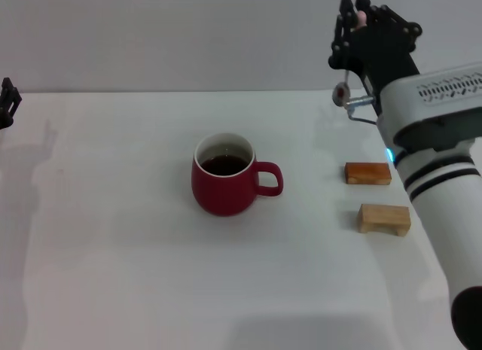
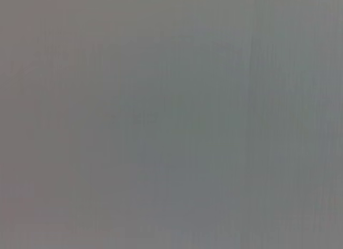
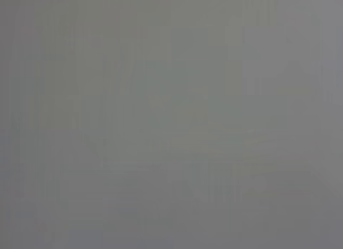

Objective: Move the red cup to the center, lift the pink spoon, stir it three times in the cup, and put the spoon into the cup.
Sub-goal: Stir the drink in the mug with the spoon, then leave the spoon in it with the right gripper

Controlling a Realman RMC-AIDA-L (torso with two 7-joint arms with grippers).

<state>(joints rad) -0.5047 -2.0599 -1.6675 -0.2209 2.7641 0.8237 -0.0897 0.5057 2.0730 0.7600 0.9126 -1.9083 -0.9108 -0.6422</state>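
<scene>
The red cup (image 1: 224,184) stands upright near the middle of the white table (image 1: 113,252), handle to the right, dark liquid inside. My right gripper (image 1: 355,10) is raised at the back right, well above and to the right of the cup. It is shut on the pink spoon (image 1: 361,17): a bit of pink handle shows between the fingers, and the grey bowl (image 1: 340,94) hangs out below the hand. My left gripper (image 1: 7,101) sits parked at the far left edge. Both wrist views show only plain grey.
Two small wooden blocks lie on the right side of the table, one (image 1: 368,173) behind the other (image 1: 384,219), under my right arm. The table's back edge meets a plain wall.
</scene>
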